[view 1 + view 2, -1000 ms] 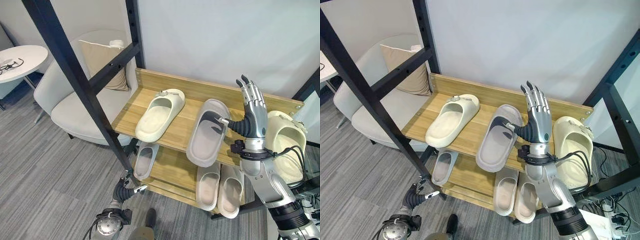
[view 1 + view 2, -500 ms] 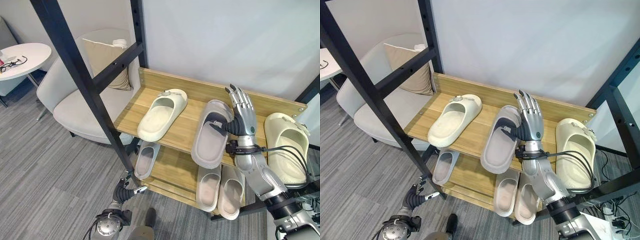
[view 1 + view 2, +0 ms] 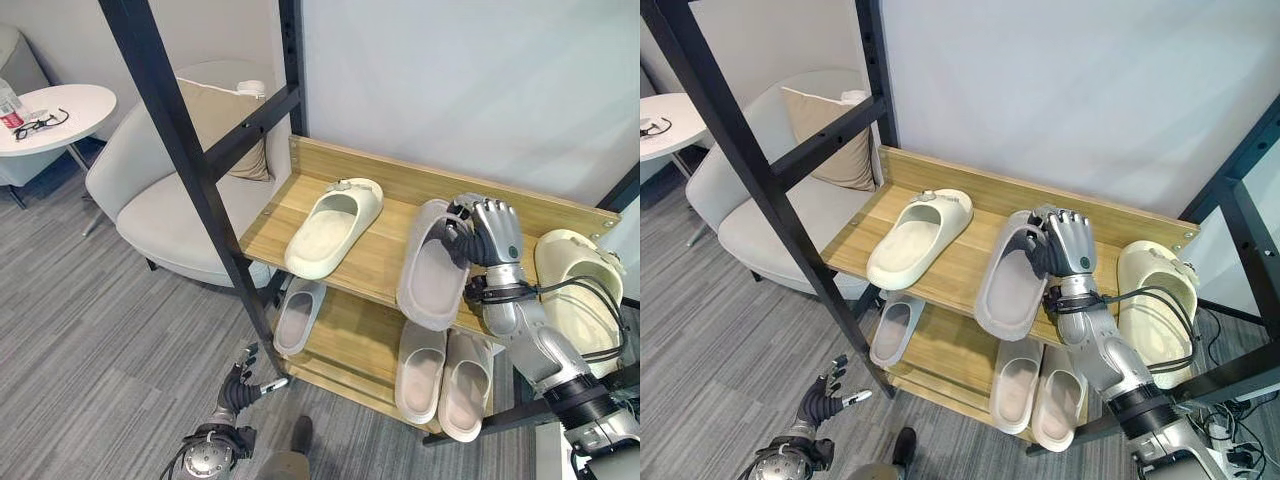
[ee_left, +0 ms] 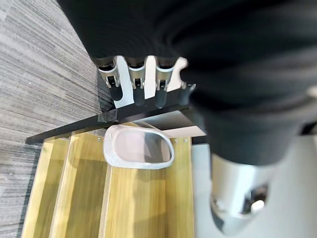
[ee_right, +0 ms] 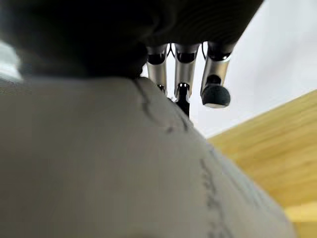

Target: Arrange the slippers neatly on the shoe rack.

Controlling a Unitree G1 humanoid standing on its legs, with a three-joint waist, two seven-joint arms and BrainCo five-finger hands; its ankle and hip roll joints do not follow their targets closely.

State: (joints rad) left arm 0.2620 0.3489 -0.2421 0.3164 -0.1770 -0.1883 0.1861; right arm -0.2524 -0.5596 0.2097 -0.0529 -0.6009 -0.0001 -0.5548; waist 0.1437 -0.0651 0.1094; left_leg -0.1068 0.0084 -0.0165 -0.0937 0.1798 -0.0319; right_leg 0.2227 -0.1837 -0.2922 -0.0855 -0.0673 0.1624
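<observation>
On the top shelf of the wooden shoe rack [image 3: 400, 181] lie a cream slipper [image 3: 330, 228] at the left, a grey slipper [image 3: 432, 272] in the middle, and another cream slipper [image 3: 575, 300] at the right. The grey one hangs over the shelf's front edge. My right hand [image 3: 492, 236] sits on the grey slipper's strap with fingers curled over it; the right wrist view shows the slipper's grey surface [image 5: 124, 173] right under the fingers [image 5: 214, 84]. My left hand [image 3: 238, 386] hangs low near the floor, fingers [image 4: 133, 84] straight and holding nothing.
The lower shelf carries one grey slipper [image 3: 297, 315] at the left and a pale pair [image 3: 420, 368] at the right. A slanted black frame post [image 3: 190, 170] crosses in front of the rack's left end. A beige armchair [image 3: 170, 205] and a round white table [image 3: 60, 108] stand further left.
My right hand, earlier upright and open beside the grey slipper, has come down and curled over its strap. The whole picture has shifted a little to the right.
</observation>
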